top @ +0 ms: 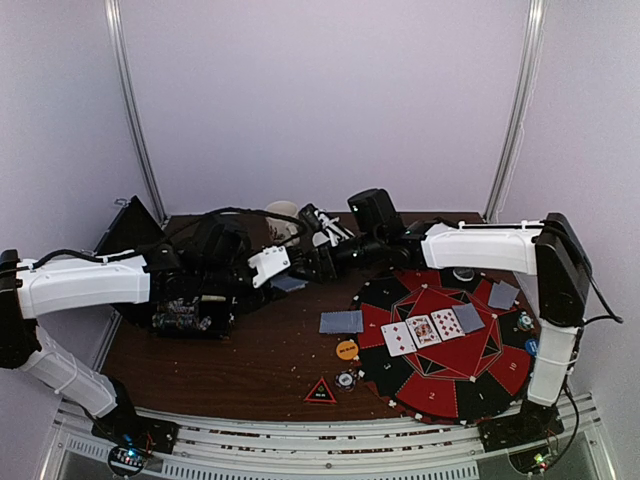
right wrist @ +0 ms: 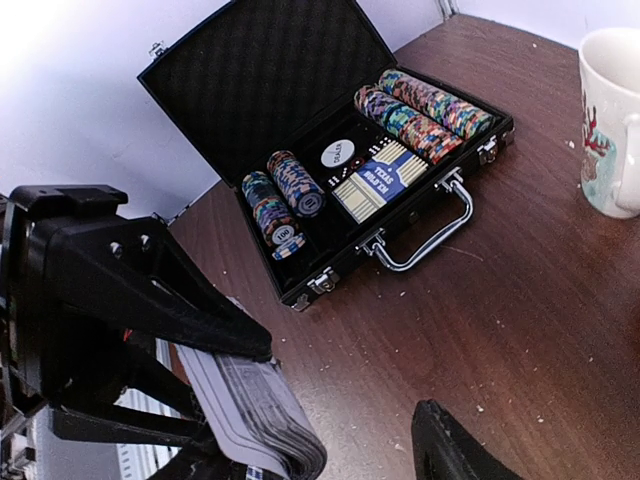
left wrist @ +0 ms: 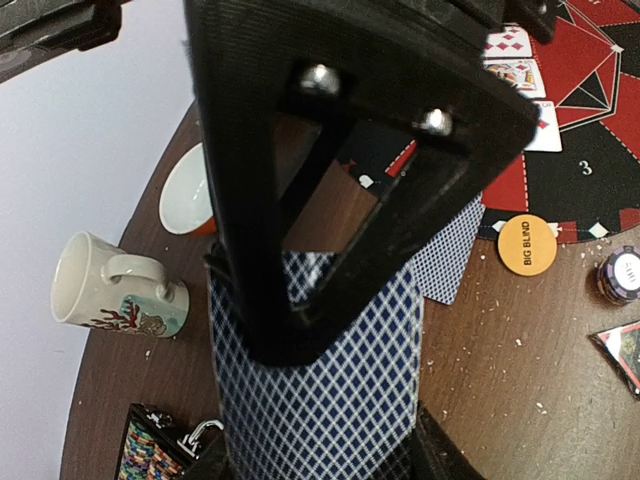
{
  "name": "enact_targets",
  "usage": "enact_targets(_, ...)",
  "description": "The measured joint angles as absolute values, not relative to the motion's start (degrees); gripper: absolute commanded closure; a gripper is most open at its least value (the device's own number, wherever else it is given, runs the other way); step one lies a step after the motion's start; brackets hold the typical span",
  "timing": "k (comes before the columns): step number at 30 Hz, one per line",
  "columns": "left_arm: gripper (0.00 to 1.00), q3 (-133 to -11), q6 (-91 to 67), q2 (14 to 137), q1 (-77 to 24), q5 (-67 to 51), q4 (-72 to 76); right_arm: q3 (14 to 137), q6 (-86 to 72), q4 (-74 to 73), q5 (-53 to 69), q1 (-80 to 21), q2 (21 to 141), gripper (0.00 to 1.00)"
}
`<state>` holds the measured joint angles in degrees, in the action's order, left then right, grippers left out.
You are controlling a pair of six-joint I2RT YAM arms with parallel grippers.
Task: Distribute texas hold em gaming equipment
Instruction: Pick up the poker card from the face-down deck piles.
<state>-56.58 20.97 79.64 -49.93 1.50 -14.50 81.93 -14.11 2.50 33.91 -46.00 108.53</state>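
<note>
Wooden table (top: 250, 350): mat (top: 400, 375), card (top: 341, 322), case (right wrist: 260, 80), mug (left wrist: 110, 290).

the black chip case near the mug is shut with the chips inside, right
Not shut: the case is open, lid raised, as the right wrist view shows. The chips are inside and the mug stands near it.

In the left wrist view a black finger (left wrist: 235, 150) covers the top of the deck of cards (left wrist: 320, 400), whose lower end the bottom edge cuts off, and hides part of the white bowl (left wrist: 185, 195) and face-up cards (left wrist: 515, 60). The triangular marker (left wrist: 622, 348) is cropped at the right edge, as is the mug (right wrist: 610, 120) in the right wrist view. From above, the right gripper (top: 314, 250) shows jaws too small to read
</note>
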Motion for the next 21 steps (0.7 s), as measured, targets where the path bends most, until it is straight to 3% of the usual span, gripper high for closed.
enact_targets(6, 0.56, -56.5, 21.0, 79.6, -49.8, 2.7, -14.2, 83.3, -12.0, -0.1, 32.8, -46.5, 108.6, 0.8)
enact_targets(14, 0.56, -56.3, 21.1, 79.7, -49.8, 3.0, -14.0, 83.3, -9.4, -4.7, 30.1, -46.5, 106.3, 0.87)
enact_targets(18, 0.56, -56.3, 21.1, 79.7, -49.8, 3.0, -13.7, 83.3, -8.2, -6.8, 28.5, -46.1, 104.7, 0.99)
enact_targets(21, 0.56, -56.3, 21.1, 79.7, -49.8, 3.0, -13.7, 83.3, -7.2, -8.5, 28.0, -45.8, 103.8, 1.0)
